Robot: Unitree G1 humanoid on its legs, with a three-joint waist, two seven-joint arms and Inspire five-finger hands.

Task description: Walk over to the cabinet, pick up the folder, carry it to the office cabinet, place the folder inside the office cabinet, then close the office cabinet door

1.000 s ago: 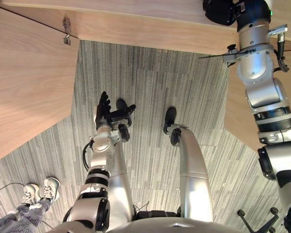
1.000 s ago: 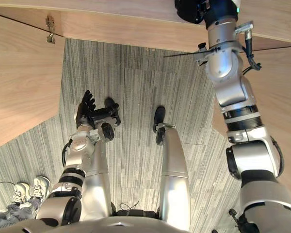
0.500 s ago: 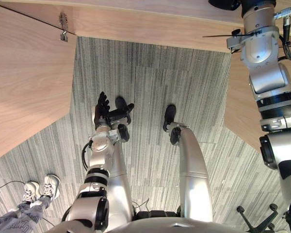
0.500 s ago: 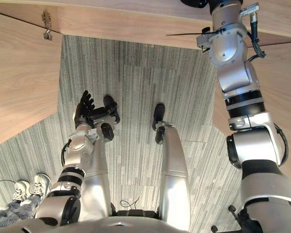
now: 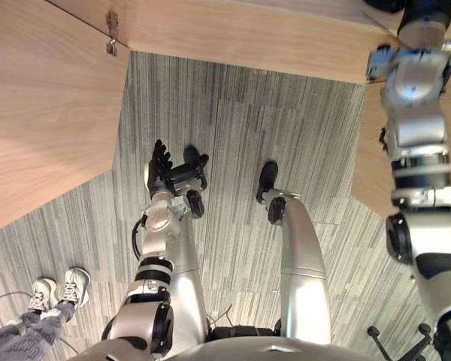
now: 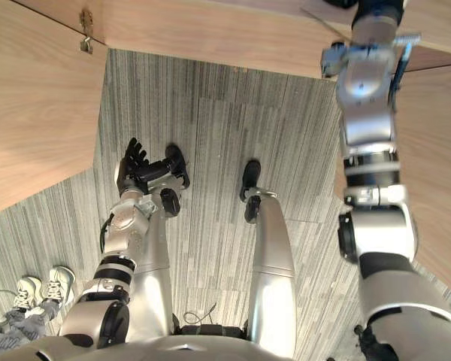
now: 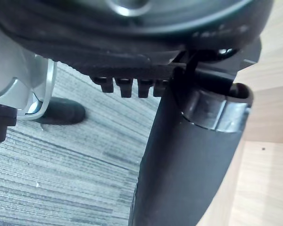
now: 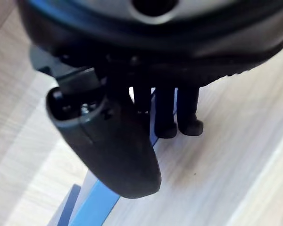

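Right wrist view: right hand (image 8: 146, 52) sits over a pale wooden cabinet surface (image 8: 226, 155). A thin blue folder (image 8: 92, 202), seen nearly edge-on, runs between its thumb and fingers (image 8: 166, 123). Thumb on one side, fingers on the other, closed narrowly on the folder; the fingertips look to reach the wood.

Eye views: right arm reaches forward into the open light wooden cabinet (image 5: 248, 37).

Left hand (image 5: 164, 171) hangs low over the grey striped carpet (image 5: 286, 143). It holds nothing, fingers straight and thumb out to the side.

A large wooden door panel (image 5: 37, 113) stands at the robot's left, with a small metal hinge (image 5: 111, 39) at its upper corner.

A person's white sneakers (image 5: 60, 289) stand on the carpet at lower left.
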